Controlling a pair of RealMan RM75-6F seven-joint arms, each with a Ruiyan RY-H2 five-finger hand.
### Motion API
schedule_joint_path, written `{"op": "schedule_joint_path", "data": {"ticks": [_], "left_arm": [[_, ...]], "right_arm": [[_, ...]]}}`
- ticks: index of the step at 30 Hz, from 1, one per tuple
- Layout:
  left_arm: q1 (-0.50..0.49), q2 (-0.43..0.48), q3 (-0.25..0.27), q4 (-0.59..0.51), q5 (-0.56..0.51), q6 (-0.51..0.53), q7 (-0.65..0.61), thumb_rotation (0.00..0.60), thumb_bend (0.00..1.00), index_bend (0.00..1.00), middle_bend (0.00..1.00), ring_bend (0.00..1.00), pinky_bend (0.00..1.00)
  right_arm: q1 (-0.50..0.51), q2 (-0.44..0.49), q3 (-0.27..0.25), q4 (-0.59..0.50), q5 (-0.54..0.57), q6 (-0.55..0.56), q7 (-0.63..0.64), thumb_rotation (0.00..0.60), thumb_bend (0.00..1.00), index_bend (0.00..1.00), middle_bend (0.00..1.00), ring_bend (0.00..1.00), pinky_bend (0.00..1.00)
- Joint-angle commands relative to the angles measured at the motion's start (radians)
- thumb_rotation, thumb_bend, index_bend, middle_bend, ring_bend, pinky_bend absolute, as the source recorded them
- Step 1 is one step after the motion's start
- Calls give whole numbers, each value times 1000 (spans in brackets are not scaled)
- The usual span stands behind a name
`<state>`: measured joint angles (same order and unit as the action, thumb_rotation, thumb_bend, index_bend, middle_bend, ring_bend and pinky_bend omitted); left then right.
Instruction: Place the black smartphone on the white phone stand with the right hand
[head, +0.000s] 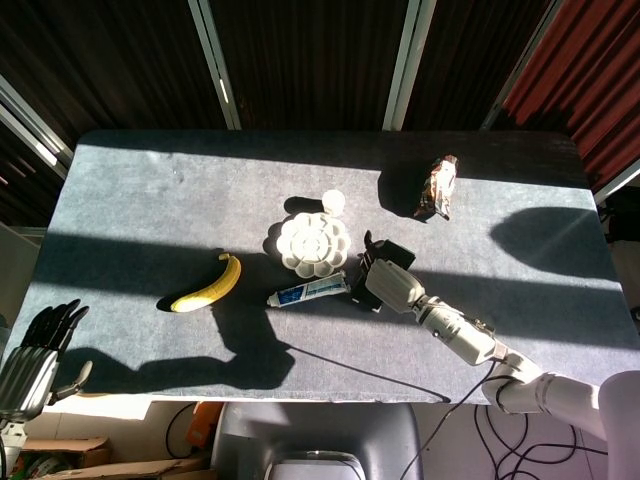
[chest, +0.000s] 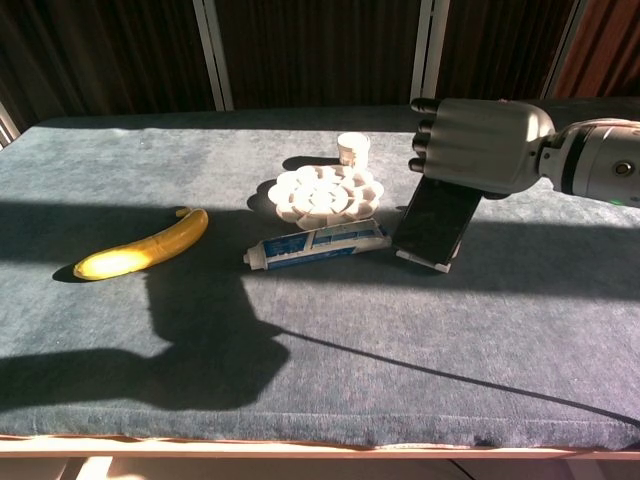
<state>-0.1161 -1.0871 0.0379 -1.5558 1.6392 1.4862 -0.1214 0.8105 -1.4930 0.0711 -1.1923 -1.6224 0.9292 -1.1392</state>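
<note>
Now the right hand (chest: 478, 143) grips the top of the black smartphone (chest: 436, 220), leaning on the white phone stand (chest: 424, 260) right of the toothpaste (chest: 318, 243), so releasing likely comes next.

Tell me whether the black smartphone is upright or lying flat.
Upright, leaning back: the black smartphone has its lower edge in the white phone stand, with the right hand at its top.

Left of the white phone stand (chest: 424, 260), the toothpaste tube (chest: 318, 243) lies close, nearly touching, with the flower-shaped white dish (chest: 322, 193) and small cup (chest: 352, 148) behind it; the table (chest: 520, 340) in front of and right of the stand lies bare, open for approach
</note>
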Motion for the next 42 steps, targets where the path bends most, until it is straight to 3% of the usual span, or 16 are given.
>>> {"op": "schedule_joint_path", "data": {"ticks": [1, 5, 11, 25, 42], "left_arm": [[0, 0, 1, 0, 1, 0, 0, 600, 377, 0, 0, 0, 0], [0, 0, 1, 0, 0, -1, 1, 600, 376, 0, 0, 0, 0], [-2, 1, 1, -1, -1, -5, -1, 600, 377, 0, 0, 0, 0], [-6, 4, 4, -1, 1, -12, -5, 600, 381, 0, 0, 0, 0], [-7, 7, 6, 1, 4, -10, -16, 600, 377, 0, 0, 0, 0]], "right_arm": [[-3, 2, 5, -8, 16, -4, -15, 600, 284, 966, 797, 523, 247], [-2, 5, 2, -17, 17, -1, -15, 600, 274, 800, 725, 461, 217], [2, 8, -3, -19, 18, -2, 3, 600, 272, 677, 644, 409, 207], [6, 5, -3, -13, 28, 7, 27, 600, 269, 250, 475, 303, 174], [6, -8, 3, -4, 52, 21, 46, 600, 266, 102, 422, 255, 144]]}}
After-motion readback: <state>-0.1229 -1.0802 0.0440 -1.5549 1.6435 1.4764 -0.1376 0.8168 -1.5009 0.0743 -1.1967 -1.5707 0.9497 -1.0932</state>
